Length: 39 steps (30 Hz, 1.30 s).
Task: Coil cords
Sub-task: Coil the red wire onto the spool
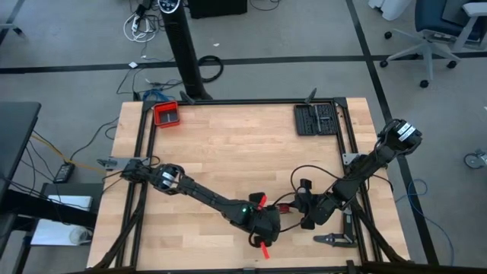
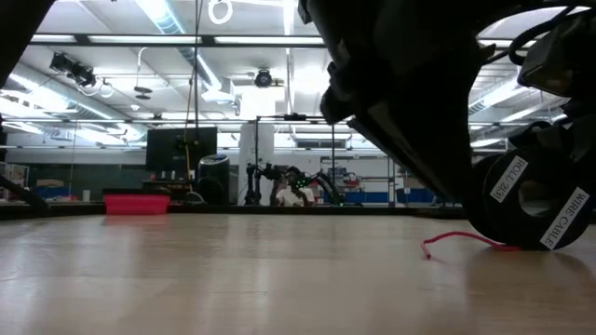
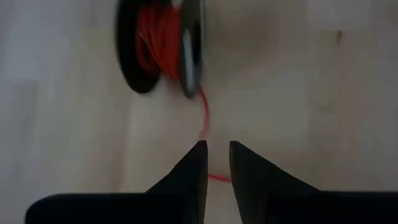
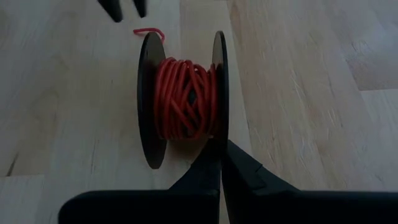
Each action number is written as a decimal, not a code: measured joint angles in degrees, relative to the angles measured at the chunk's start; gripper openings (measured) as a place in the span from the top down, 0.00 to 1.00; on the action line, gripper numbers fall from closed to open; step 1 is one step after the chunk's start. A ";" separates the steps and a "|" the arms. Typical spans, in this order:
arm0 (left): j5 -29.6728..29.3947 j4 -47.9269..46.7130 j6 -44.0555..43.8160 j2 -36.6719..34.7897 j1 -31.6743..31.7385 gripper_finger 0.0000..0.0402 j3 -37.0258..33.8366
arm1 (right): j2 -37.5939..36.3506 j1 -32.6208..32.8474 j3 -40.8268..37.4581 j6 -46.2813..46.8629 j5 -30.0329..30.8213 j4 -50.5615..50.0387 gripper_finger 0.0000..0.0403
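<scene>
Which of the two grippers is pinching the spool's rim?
The right gripper: shut on a flange of the black spool; the left gripper, fingers apart, sits beside the loose red cord.

The cord [image 4: 185,98] is bright red, wound in crossing strands on a spool [image 4: 149,99] whose two round flanges are black; in the low view a flange carries white labels with black lettering. A loose red end of the cord trails over the bench [image 1: 228,152], which is pale blond wood in long planks with fine grain. Both grippers, left gripper [image 3: 216,155] and right gripper [image 4: 221,163], have matte black fingers. A red tray [image 1: 166,114] sits at a bench corner, and a black tool holder [image 1: 316,119] near another.
</scene>
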 joint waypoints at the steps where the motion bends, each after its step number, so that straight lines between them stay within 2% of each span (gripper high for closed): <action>1: 1.10 -0.20 -1.66 0.00 -0.07 0.83 0.00 | 0.00 0.00 0.00 -0.04 0.00 -0.02 1.00; 4: 2.07 -0.08 -4.78 0.00 -0.01 0.83 -0.02 | 0.00 0.02 0.00 -0.49 0.22 0.00 1.00; 10: -2.50 2.33 -7.74 0.00 0.08 0.80 -3.75 | 0.00 0.02 0.00 -0.52 0.28 0.03 1.00; 13: -2.37 2.60 -9.61 0.00 0.52 0.78 -5.29 | 0.00 0.02 0.00 -0.52 0.31 0.05 1.00; 28: -1.42 4.99 -4.87 1.37 0.58 0.77 -5.27 | 0.00 0.02 0.00 -1.00 0.56 0.22 1.00; 31: -1.58 5.10 -4.78 1.99 0.51 0.81 -5.11 | 0.00 0.02 0.00 -1.00 0.63 0.22 1.00; 35: -1.22 5.67 -4.77 2.57 0.43 0.97 -5.05 | 0.00 0.13 0.00 -1.00 0.72 0.28 1.00; 39: -1.82 5.60 -4.79 2.65 0.23 0.99 -5.03 | 0.00 0.13 0.00 -1.00 0.81 0.40 1.00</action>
